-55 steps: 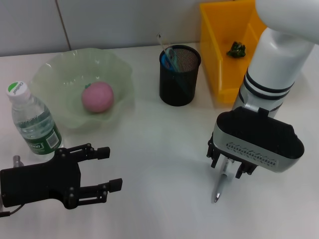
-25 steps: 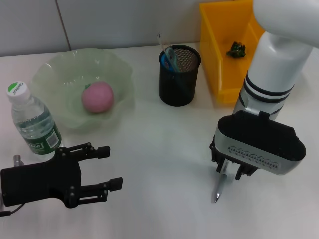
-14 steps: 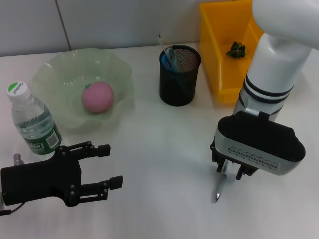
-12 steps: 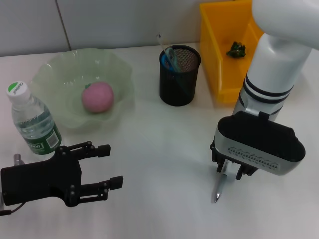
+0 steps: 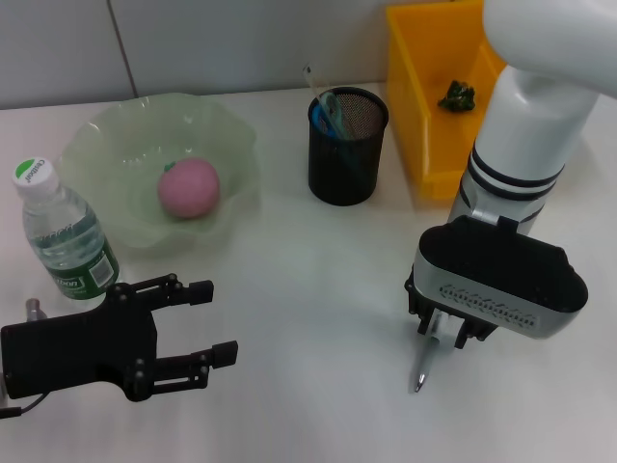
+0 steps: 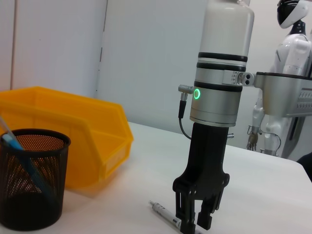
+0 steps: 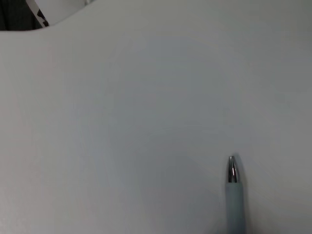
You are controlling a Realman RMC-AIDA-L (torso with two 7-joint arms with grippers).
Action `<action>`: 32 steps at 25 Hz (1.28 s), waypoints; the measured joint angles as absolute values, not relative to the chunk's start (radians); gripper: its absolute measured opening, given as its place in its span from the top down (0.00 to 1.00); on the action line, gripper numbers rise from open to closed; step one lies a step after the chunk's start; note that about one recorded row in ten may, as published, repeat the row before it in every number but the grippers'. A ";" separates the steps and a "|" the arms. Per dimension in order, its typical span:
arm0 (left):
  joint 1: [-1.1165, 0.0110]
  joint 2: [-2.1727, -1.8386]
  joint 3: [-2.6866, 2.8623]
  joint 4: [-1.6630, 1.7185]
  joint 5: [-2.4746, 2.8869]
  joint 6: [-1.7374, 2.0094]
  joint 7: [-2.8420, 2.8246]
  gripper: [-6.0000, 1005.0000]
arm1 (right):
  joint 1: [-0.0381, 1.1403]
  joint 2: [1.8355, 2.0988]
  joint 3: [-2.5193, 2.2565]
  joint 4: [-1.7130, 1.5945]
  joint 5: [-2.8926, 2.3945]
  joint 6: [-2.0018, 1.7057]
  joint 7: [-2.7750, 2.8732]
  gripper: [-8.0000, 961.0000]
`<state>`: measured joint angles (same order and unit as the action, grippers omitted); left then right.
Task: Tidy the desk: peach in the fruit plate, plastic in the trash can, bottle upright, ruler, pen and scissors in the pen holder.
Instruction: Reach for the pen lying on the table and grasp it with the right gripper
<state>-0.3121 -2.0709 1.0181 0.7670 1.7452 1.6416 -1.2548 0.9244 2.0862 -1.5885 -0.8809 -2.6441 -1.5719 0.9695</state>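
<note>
Black right gripper (image 5: 442, 331) astride pen (image 5: 424, 367)

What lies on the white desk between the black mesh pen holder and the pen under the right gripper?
Only bare desk separates the black mesh pen holder and silver-tipped pen, seen from the head view.

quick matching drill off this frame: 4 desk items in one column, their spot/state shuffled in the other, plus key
Items
1. peach
2. bottle
3. pen
4. crumpled plastic

Places or states
A. lying on the white table, under the right gripper
B. inside the orange bin
C. upright, capped, near the left gripper
D. in the green fruit plate

Pairs: 1-D, 2-C, 3-A, 4-B
</note>
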 joint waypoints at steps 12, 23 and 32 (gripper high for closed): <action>-0.313 -2.071 1.021 0.767 1.744 1.644 -1.256 0.22 | 0.938 2.086 -1.587 -0.860 -2.643 -1.569 0.968 0.59; -0.313 -2.071 1.020 0.767 1.744 1.642 -1.256 0.22 | 0.941 2.086 -1.586 -0.853 -2.642 -1.565 0.966 0.59; -0.314 -2.071 1.021 0.768 1.744 1.640 -1.255 0.22 | 0.947 2.086 -1.585 -0.835 -2.640 -1.556 0.961 0.59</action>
<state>-0.3139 -2.0708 1.0207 0.7676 1.7441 1.6401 -1.2549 0.9474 2.0862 -1.5855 -0.8353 -2.6399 -1.5557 0.9607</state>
